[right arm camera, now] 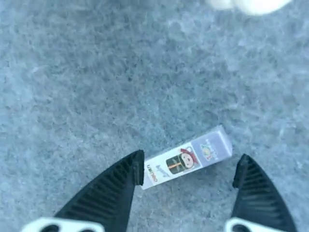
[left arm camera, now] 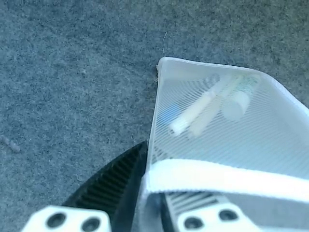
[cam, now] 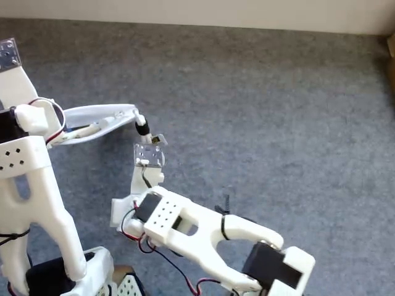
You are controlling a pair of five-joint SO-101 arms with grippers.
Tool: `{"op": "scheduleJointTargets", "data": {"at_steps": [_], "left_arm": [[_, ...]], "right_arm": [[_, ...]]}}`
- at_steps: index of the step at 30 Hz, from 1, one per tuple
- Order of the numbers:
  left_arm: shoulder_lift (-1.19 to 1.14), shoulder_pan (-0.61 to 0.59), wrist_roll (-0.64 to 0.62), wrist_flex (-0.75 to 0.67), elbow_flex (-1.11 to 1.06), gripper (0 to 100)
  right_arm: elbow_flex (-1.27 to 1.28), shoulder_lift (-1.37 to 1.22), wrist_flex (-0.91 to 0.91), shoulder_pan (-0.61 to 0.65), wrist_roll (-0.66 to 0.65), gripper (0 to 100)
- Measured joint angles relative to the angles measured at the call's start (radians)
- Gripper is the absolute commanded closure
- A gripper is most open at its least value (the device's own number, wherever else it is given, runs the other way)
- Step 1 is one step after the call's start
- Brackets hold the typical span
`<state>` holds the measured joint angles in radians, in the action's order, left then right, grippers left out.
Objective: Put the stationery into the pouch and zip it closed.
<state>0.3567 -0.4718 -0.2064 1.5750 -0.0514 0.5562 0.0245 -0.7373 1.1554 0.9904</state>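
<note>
Right wrist view: gripper (right arm camera: 190, 157) astride eraser (right arm camera: 186, 162)

Showing white plastic arms (cam: 197, 228) throughout.
Trailing red and black cables (cam: 133, 236), wearing black motors (cam: 265, 262), ending in black ribbed fingers (right arm camera: 111, 187).

The stationery (left arm camera: 198, 110) inside the pouch (left arm camera: 270, 140) looks blurred.

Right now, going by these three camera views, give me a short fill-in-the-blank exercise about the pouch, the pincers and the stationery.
1. The left pincer is shut on the ____.
2. The right pincer is ____, hanging over a small box on the grey surface.
3. The pens lie ____ the pouch.
Missing words: pouch; open; inside.
</note>
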Motion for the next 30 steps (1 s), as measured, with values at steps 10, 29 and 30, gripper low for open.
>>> {"op": "scheduleJointTargets", "data": {"at_steps": [10,29,30], "left_arm": [[0.000,0.000,0.000,-0.002,-0.003,99],[0.002,0.000,0.000,-0.041,-0.052,99],[0.002,0.000,0.000,-0.041,-0.052,99]], "right_arm": [[-0.071,-0.129,0.000,-0.005,0.000,71.7],[-0.084,-0.163,-0.025,-0.130,-0.061,95.2],[-0.086,-0.163,-0.035,-0.137,-0.078,95.2]]}}
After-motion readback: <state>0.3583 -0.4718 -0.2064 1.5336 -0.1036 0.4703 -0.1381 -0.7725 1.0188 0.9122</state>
